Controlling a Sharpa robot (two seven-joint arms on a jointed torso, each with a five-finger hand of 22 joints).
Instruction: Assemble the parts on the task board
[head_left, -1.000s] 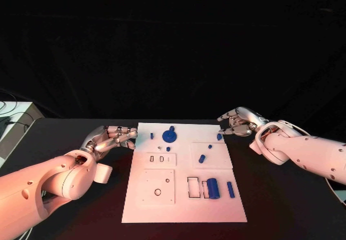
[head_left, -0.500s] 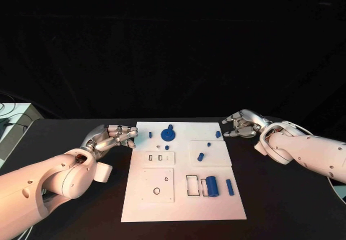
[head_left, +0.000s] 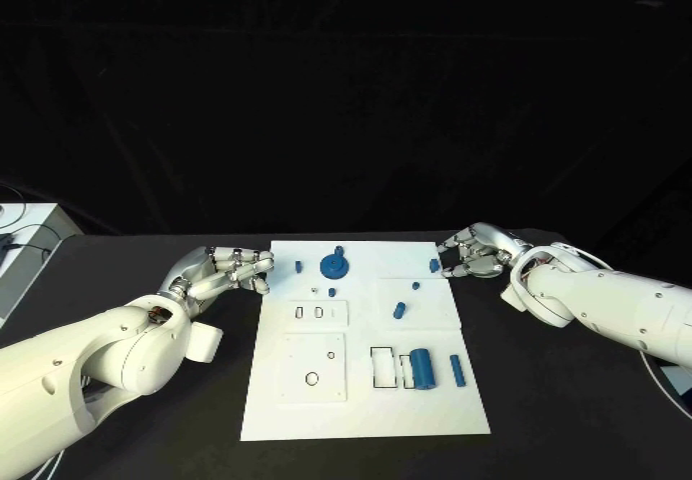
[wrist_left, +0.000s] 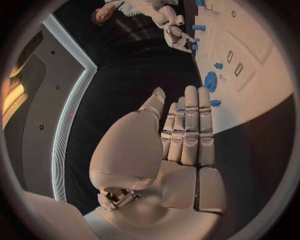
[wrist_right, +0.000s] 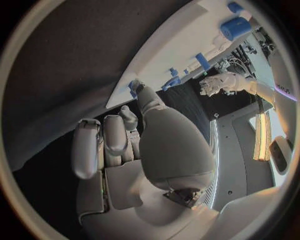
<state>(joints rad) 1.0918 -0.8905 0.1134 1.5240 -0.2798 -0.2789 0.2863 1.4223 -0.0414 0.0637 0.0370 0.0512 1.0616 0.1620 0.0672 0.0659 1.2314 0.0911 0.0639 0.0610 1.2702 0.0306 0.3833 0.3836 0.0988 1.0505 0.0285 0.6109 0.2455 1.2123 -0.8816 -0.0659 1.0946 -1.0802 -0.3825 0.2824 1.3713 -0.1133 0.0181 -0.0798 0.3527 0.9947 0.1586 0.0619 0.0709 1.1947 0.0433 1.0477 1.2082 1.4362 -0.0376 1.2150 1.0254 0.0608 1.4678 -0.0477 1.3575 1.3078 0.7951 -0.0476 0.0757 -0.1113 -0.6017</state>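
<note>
The task board (head_left: 366, 400) lies mid-surface, blue parts (head_left: 421, 367) on it. The left hand (head_left: 224, 270), fingers (wrist_left: 190, 120) straight and empty, rests beside its far left corner; the right hand (head_left: 476, 250), fingers curled on nothing, sits at its far right corner beside a small part (head_left: 434, 265).

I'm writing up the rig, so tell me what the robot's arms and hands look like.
Both arms are smooth, rounded white shells. The left hand and right hand are silver metal with segmented fingers and pale palm covers. A thin cable loops at the right wrist.

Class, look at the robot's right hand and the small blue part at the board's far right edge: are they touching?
Cannot tell. In the right wrist view a fingertip of the right hand meets the small blue part, but no contact or gap is plain.
</note>
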